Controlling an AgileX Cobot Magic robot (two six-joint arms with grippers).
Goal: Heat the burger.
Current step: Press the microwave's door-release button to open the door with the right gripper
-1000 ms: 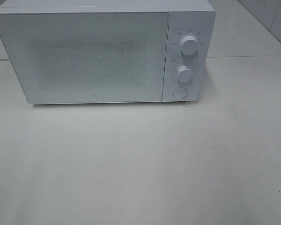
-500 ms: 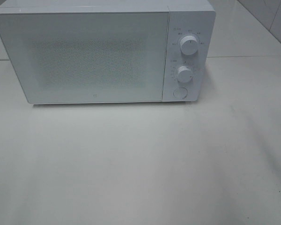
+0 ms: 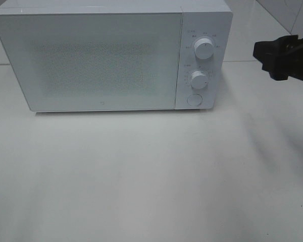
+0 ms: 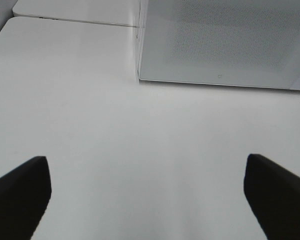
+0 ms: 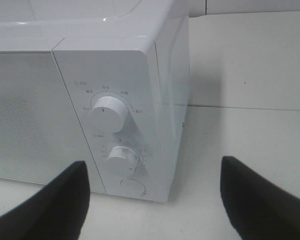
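White box-shaped microwave oven (image 3: pixel 101 60) noted on white tabletop (image 3: pixel 151 181), door shut. Left gripper (image 4: pixel 145 162) held wide open, nothing grasped. Right gripper (image 5: pixel 154 164) spread, empty, placed near white round dials (image 5: pixel 110 112). Burger not seen; location cannot be told.

We see a white microwave (image 3: pixel 111 10) standing at the back of a white table (image 3: pixel 141 176). Its door (image 3: pixel 91 60) is shut, window area covered in a fine dot pattern. Control panel (image 3: pixel 212 25) sits right of the door: upper knob (image 3: pixel 204 49), lower knob (image 3: pixel 198 79) under it, round button (image 3: pixel 194 99) at the bottom. We note a seam (image 3: pixel 262 61) across the table, right of the microwave.
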